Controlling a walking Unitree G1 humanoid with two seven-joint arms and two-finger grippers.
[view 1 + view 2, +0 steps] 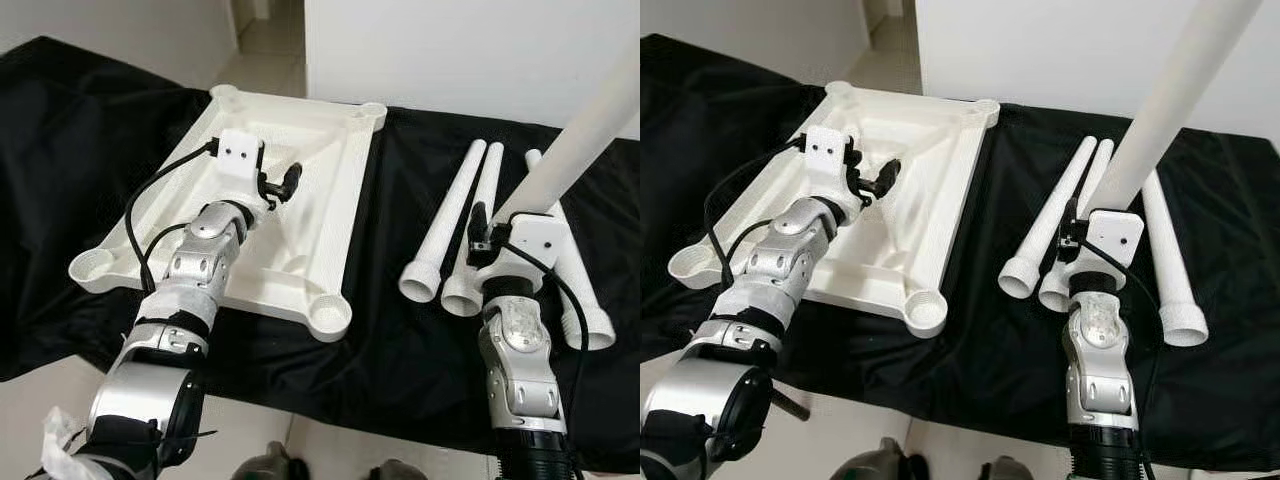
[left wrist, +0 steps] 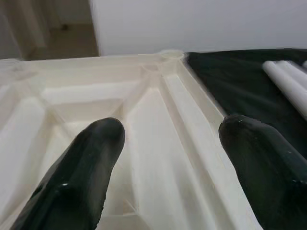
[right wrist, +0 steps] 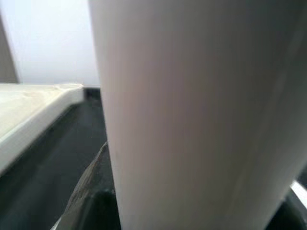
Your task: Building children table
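Cloth: black fabric sheet [image 1: 400,340], spread as work surface.
Tabletop: white ribbed plastic panel [image 1: 320,170], upper left, laid underside up, corner sockets exposed.
Held leg: white tapered plastic tube [image 1: 1170,90], raised upper right, judged ready for socketing.
Spare legs: three white tubes [image 1: 450,225], right of centre, lying on cloth.
Right gripper [image 1: 1102,215]: clenched around held leg.
Left gripper [image 2: 168,158]: fingers spread, empty, above tabletop.

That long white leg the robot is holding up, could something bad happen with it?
Maybe. The right gripper holds the table leg near one end, so the long raised part could tip or slip. Swinging it might knock the three spare legs lying on the black cloth. The left gripper is open over the upturned tabletop, not gripping it, so the top might slide when the leg is pushed into a corner socket.
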